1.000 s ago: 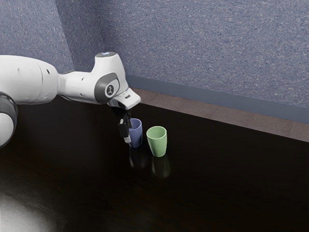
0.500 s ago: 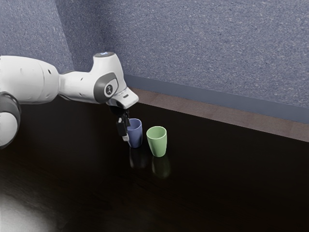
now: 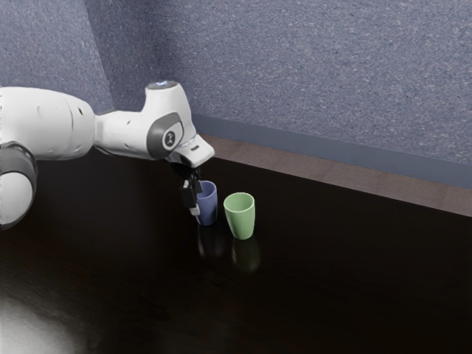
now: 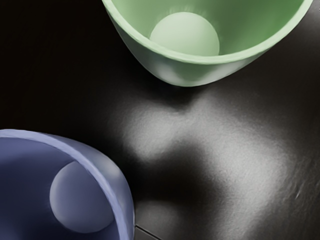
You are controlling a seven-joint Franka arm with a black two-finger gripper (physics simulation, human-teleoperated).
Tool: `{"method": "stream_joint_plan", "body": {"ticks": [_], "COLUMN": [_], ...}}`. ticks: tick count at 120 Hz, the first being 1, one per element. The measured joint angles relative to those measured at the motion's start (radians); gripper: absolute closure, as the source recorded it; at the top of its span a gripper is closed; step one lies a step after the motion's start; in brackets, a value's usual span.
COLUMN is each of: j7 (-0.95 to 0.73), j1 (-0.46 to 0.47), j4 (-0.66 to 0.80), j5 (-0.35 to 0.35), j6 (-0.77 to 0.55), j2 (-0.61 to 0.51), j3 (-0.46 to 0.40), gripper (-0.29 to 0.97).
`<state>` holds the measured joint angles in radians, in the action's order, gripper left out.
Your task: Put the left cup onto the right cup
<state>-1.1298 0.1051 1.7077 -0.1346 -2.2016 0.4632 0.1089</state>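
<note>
The small lavender-blue plastic cup [image 3: 209,204] stands upright just left of the exterior view's centre, on the dark glossy table [image 3: 339,287]. Its base still rests on the surface. Just beside it, toward the exterior view's right and a little nearer the camera, stands the pale green plastic cup [image 3: 240,215], upright, mouth open and empty; the two cups are apart.

The black two-finger gripper [image 3: 193,198] hangs from the white arm [image 3: 125,134], which enters from the exterior view's left. It is beside the blue cup, at its left, not yet astride its wall. The jaws stand narrowly apart, not yet gripping the cup.

The step in hand looks like the grasp, with the lift not yet made. The next move calls for gripping the blue cup, raising it above the green rim, shifting it toward the exterior view's right, and lowering it centred.
</note>
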Motion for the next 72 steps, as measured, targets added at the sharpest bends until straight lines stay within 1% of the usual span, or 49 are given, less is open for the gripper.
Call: {"method": "stream_joint_plan", "body": {"ticks": [57,72], "j7": [-0.006,-0.007], "j1": [0.002,0.003], "j4": [-0.044,-0.043], "j5": [-0.001,-0.002], "j6": [-0.004,-0.017], "j2": [0.049,0.054], "j3": [0.000,0.000], "gripper": [0.02,0.06]}}
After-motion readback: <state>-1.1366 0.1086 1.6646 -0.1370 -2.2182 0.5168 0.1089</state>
